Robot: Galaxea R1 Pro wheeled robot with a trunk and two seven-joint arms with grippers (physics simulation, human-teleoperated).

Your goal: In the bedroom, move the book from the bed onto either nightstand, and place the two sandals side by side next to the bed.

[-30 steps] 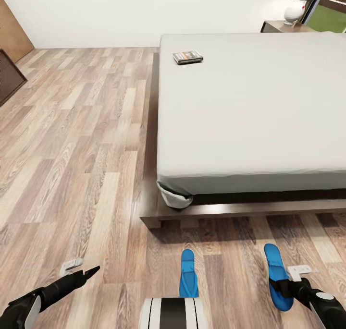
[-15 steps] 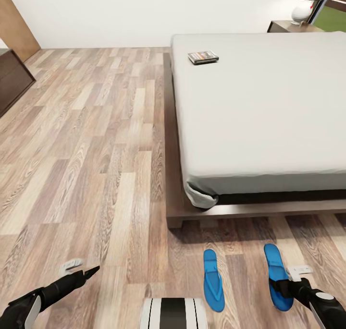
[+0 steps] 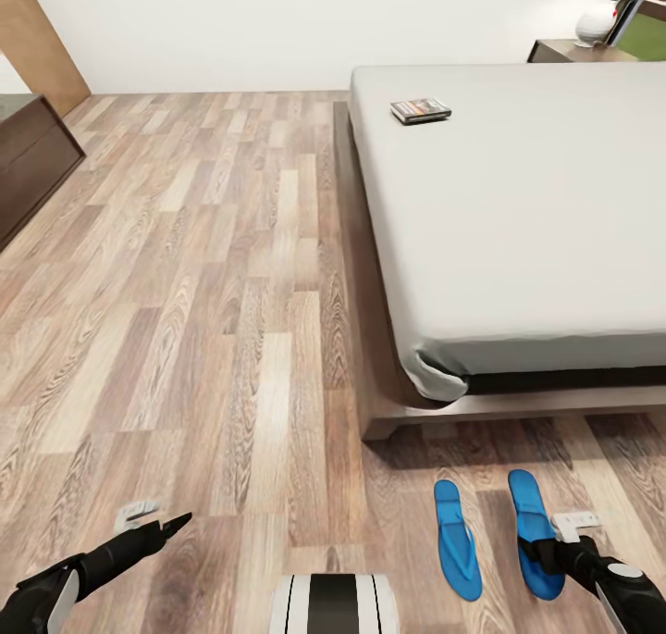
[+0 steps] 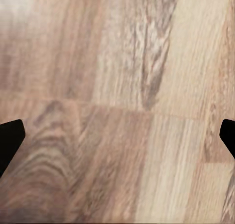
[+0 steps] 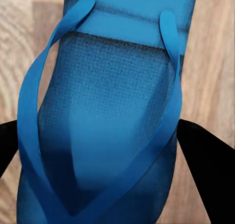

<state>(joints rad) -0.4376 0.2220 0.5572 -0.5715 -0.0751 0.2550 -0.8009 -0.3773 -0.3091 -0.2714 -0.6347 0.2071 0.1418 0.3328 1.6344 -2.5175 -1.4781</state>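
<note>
Now right gripper clamps one sandal (other sandal just beside, near bed foot). Left gripper spread, holding nothing. Set held sandal down parallel, toes level. Book on mattress.

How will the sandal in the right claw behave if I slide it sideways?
The held sandal looks thin and flat, so it probably flexes rather than tips. Its textured footbed may resist slipping between the fingers. Thin straps could snag.
</note>
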